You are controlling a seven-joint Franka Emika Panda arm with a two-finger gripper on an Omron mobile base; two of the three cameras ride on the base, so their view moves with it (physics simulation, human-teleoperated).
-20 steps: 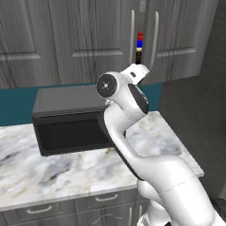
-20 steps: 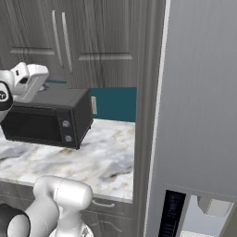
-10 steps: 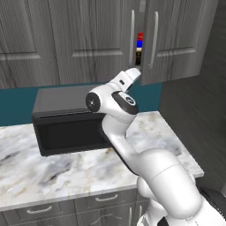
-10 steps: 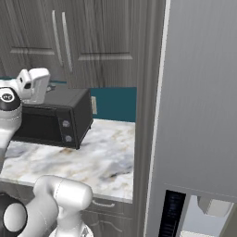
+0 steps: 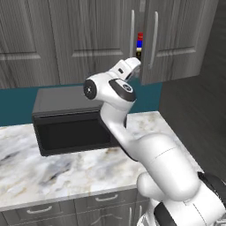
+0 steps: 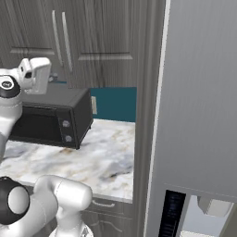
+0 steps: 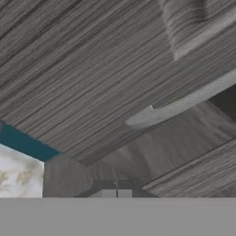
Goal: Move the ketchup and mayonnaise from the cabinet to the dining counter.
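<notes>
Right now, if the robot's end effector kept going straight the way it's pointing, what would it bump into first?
Probably the cabinet door: the shut end effector faces its grey wood grain, with the silver handle just off to one side. How near is hard to judge.

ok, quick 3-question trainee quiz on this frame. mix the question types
1. True or false: the right-hand door of the cabinet stands slightly ajar.
2. What sits on the marble counter under the cabinet? A) kettle B) microwave C) toaster
3. Fill in: the gripper is ____ and aimed at a door handle.

Key: 1 true; 2 B; 3 shut
</notes>
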